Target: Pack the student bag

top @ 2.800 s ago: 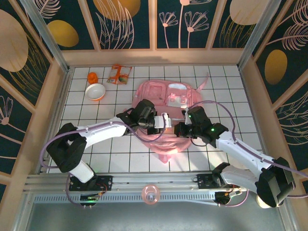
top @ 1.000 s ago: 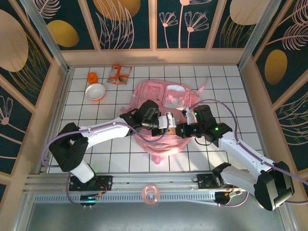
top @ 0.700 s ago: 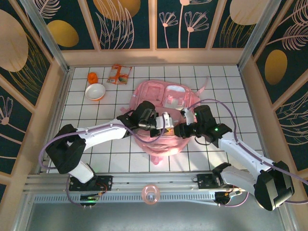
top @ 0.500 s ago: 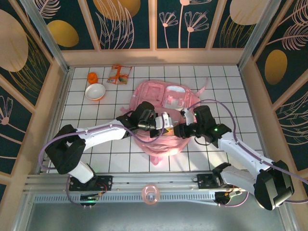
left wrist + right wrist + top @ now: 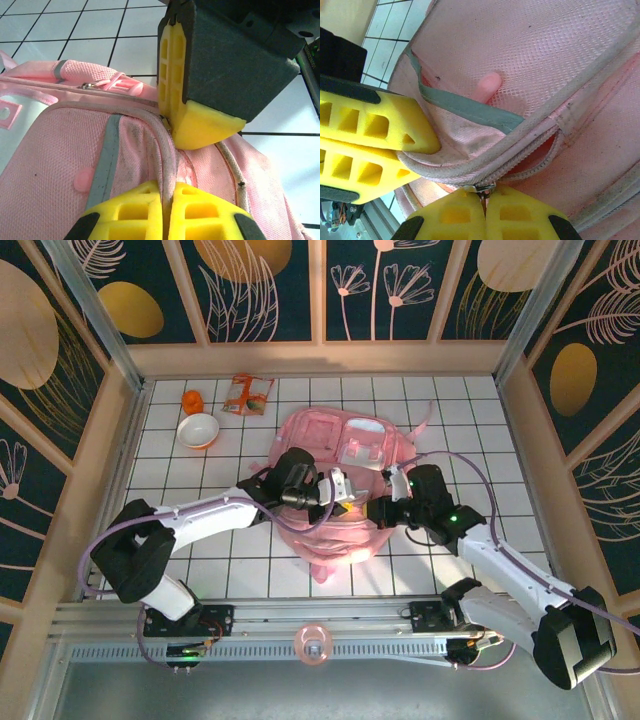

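A white-tiled table (image 5: 200, 540) is seen from above, and the student bag (image 5: 325, 435) is laid flat at its middle, straps towards the far right. The left gripper (image 5: 350, 503) and right gripper (image 5: 376, 508) are brought together over the bag's near half, tips almost touching. How they grip cannot be made out from above, but it is shown at the wrists. In the left wrist view, the left fingers (image 5: 125, 215) are pressed together on the white trim (image 5: 167, 165) edging the bag's partly opened mouth. In the right wrist view, the right fingers (image 5: 520, 215) are pinched on a metal zip pull (image 5: 480, 189) just beside the left gripper's yellow tips. At the far left an orange packet (image 5: 247, 394), a bowl (image 5: 198, 430) and a small orange object (image 5: 192, 400) are grouped, well apart from the bag.
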